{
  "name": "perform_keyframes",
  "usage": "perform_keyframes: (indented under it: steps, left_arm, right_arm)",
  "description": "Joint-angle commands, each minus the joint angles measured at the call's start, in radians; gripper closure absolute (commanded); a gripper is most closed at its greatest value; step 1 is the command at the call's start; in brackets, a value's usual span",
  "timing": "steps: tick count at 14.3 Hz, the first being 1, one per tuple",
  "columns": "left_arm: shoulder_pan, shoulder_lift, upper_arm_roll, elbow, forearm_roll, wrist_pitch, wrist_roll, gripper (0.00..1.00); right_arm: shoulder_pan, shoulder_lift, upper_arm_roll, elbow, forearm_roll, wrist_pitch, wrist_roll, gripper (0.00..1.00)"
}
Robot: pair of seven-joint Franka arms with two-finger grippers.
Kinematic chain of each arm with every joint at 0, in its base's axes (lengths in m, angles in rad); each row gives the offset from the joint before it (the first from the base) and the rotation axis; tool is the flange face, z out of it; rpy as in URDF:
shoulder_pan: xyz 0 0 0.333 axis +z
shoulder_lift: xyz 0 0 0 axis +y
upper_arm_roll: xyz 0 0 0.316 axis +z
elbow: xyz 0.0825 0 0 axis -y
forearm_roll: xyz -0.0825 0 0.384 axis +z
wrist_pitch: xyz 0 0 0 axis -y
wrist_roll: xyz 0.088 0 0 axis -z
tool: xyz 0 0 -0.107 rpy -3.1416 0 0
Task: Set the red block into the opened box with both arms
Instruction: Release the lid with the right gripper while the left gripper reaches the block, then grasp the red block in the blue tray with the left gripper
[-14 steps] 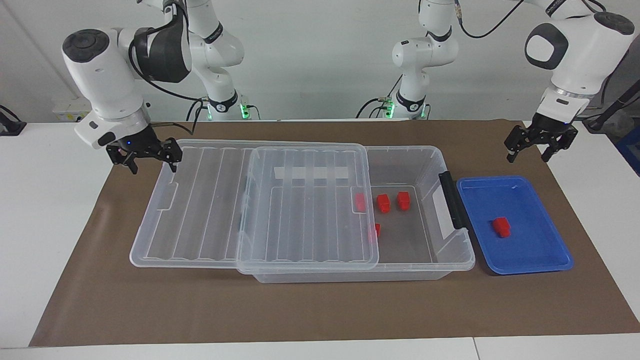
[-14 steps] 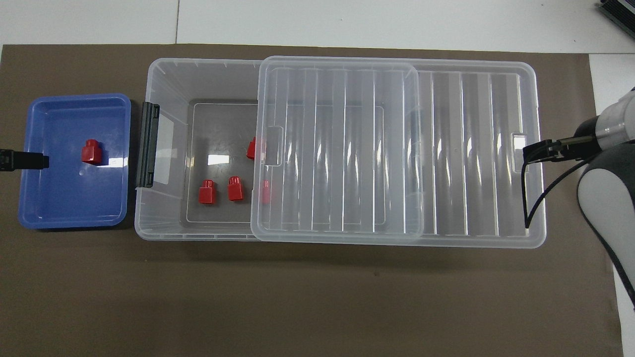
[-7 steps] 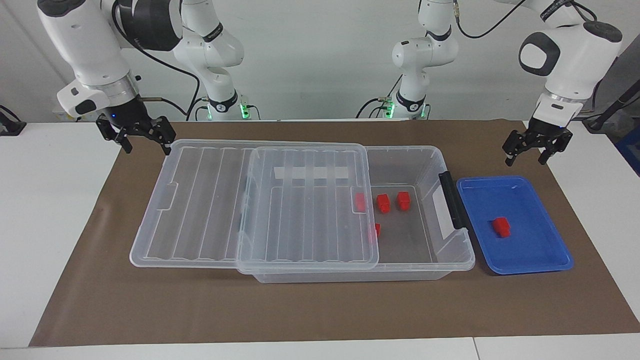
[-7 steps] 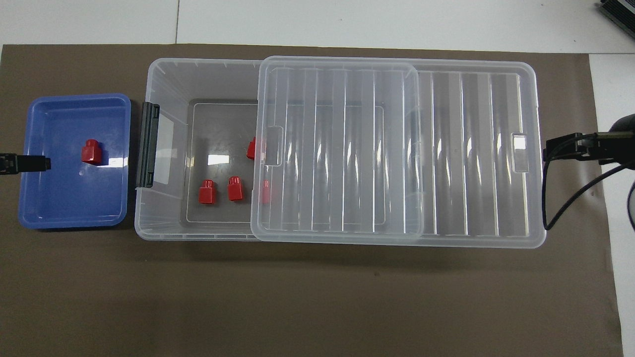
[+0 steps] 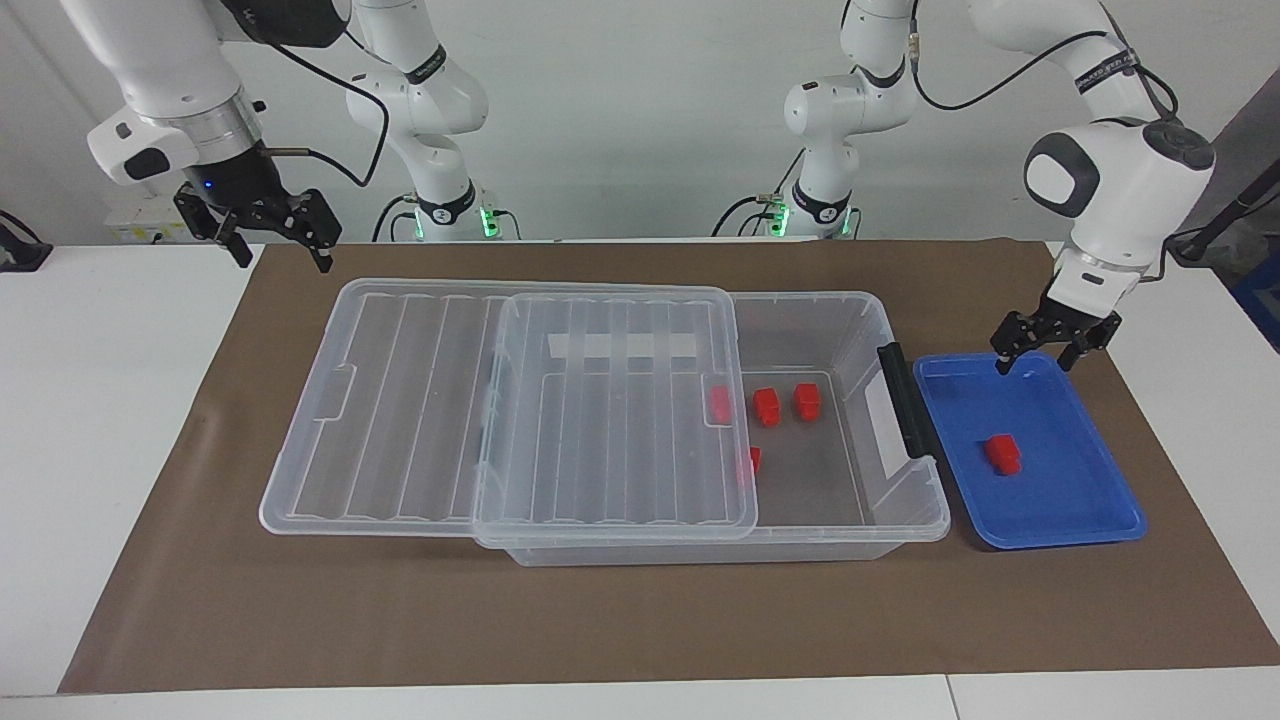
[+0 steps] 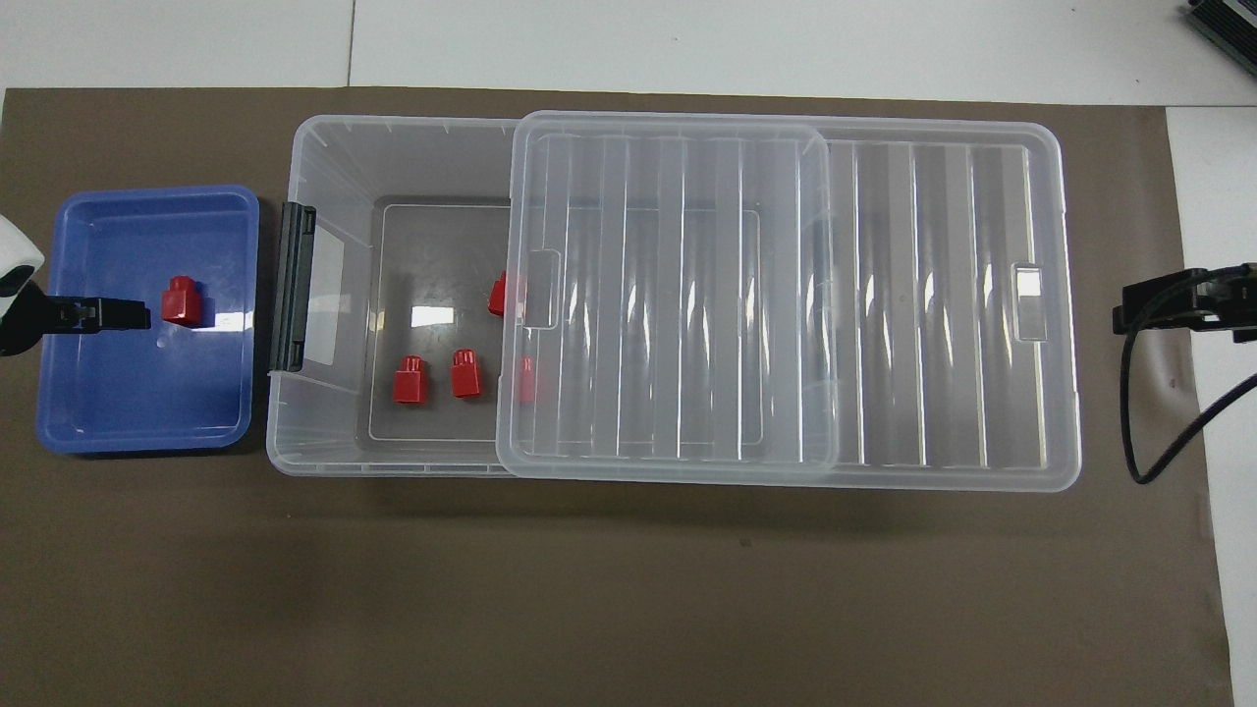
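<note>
With fingers spread on the left gripper [image 5: 1034, 358] above the blue tray's [image 5: 1100, 500] outer side, lower squarely astride the red block [image 5: 1002, 453] lying mid-tray, then pinch. Carry it over to the box [image 5: 905, 520] beside the tray, into the gap left by the slid-back lid [image 5: 610, 420]. Leave the right gripper [image 5: 270, 240], fingers also spread, waiting well apart from the tray.

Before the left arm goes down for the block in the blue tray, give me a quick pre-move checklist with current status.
1. Left gripper open, empty: ok.
2. Left gripper over the blue tray: ok; not yet over the red block.
3. Block alone in the tray, nothing against it: ok.
4. Lid slid aside, box open at the tray end: ok.
5. Right gripper open, raised off the lid: ok.
</note>
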Motion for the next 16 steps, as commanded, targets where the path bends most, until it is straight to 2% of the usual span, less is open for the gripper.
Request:
perform_keyframes:
  steps: [1, 6, 9, 16]
  left_arm:
    - [0.012, 0.053, -0.007, -0.008, 0.013, 0.063, -0.015, 0.0]
    - [0.016, 0.157, -0.007, -0.021, 0.013, 0.133, -0.032, 0.0]
    - [0.016, 0.241, -0.007, -0.019, 0.013, 0.228, -0.086, 0.0]
    - [0.013, 0.298, -0.008, 0.022, 0.014, 0.282, -0.054, 0.0]
  right_arm:
    - [-0.026, 0.013, 0.028, 0.02, 0.015, -0.023, 0.009, 0.0]
    - [-0.021, 0.007, 0.03, 0.003, 0.016, -0.036, 0.004, 0.0]
    - [-0.019, 0.002, 0.03, -0.008, 0.016, -0.037, 0.004, 0.0]
    - [-0.016, -0.004, 0.03, -0.023, 0.018, -0.034, 0.014, 0.0]
